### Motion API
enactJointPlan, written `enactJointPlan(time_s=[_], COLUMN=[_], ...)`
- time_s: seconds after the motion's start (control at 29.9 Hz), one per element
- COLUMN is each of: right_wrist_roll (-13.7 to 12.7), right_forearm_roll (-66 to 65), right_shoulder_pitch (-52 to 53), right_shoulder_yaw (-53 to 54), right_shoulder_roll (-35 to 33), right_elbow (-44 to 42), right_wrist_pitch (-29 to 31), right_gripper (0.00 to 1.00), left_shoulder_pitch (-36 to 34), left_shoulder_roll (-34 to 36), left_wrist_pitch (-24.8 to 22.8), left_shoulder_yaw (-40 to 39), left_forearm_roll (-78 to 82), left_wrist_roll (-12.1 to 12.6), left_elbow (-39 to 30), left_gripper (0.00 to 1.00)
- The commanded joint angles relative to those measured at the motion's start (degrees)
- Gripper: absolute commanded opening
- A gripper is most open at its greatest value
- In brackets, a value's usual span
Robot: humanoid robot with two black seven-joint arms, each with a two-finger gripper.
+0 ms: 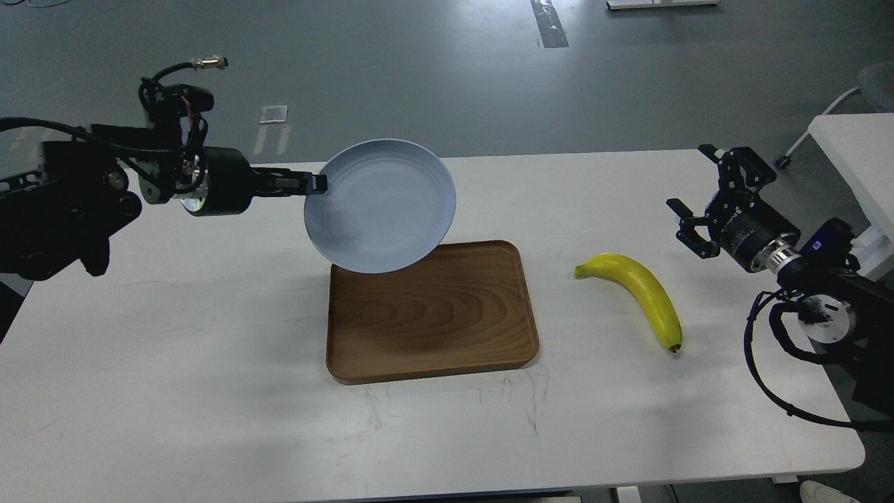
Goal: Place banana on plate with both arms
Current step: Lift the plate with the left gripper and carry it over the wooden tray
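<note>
My left gripper [316,184] is shut on the left rim of the pale blue-grey plate [383,205]. It holds the plate in the air, tilted, over the far left part of the brown wooden tray [433,314]. The yellow banana [639,293] lies on the white table [209,363] right of the tray, stem end toward the tray, dark tip toward me. My right gripper [695,194] is open and empty, a little above the table, to the right of and beyond the banana.
The tray sits in the middle of the table, with a gap between it and the banana. A second white table [852,161] stands at the far right, beyond my right arm. Grey floor lies behind the table's far edge.
</note>
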Motion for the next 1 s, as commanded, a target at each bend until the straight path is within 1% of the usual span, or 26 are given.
enactJointPlan(time_s=[0.0, 0.1, 0.2, 0.23, 0.27, 0.5, 0.77, 0.97], right_wrist_roll=[0.00, 0.00, 0.00, 0.00, 0.00, 0.00, 0.00, 0.00], right_forearm_roll=[0.00, 0.00, 0.00, 0.00, 0.00, 0.00, 0.00, 0.00], right_shoulder_pitch=[-0.01, -0.10, -0.19, -0.19, -0.19, -0.19, -0.27, -0.27], right_shoulder_yaw=[-0.08, -0.08, 0.01, -0.08, -0.08, -0.08, -0.08, -0.08], right_shoulder_roll=[-0.92, -1.80, -1.89, -2.06, -2.15, -2.50, -2.77, -2.77], right_elbow=[0.06, 0.24, 0.24, 0.24, 0.33, 0.50, 0.59, 0.50], right_wrist_pitch=[0.00, 0.00, 0.00, 0.00, 0.00, 0.00, 0.00, 0.00], right_gripper=[1.00, 1.00, 1.00, 1.00, 1.00, 1.00, 1.00, 1.00], left_shoulder_pitch=[0.01, 0.18, 0.62, 0.71, 0.80, 1.77, 3.52, 3.52], left_shoulder_roll=[-4.61, -7.86, -9.36, -10.32, -10.77, -13.49, -13.67, -14.02], left_wrist_pitch=[0.00, 0.00, 0.00, 0.00, 0.00, 0.00, 0.00, 0.00], left_shoulder_yaw=[3.04, 4.27, 4.36, 4.36, 4.45, 7.08, 8.05, 7.96], left_forearm_roll=[0.72, 0.72, 0.72, 0.72, 0.72, 0.63, 0.63, 0.28], left_wrist_roll=[0.14, 0.31, 1.71, 2.59, 2.77, 2.78, 2.86, 3.04], left_elbow=[2.59, 3.73, 4.26, 4.96, 5.40, 10.93, 11.64, 12.43], left_gripper=[0.00, 0.00, 0.00, 0.00, 0.00, 0.00, 0.00, 0.00])
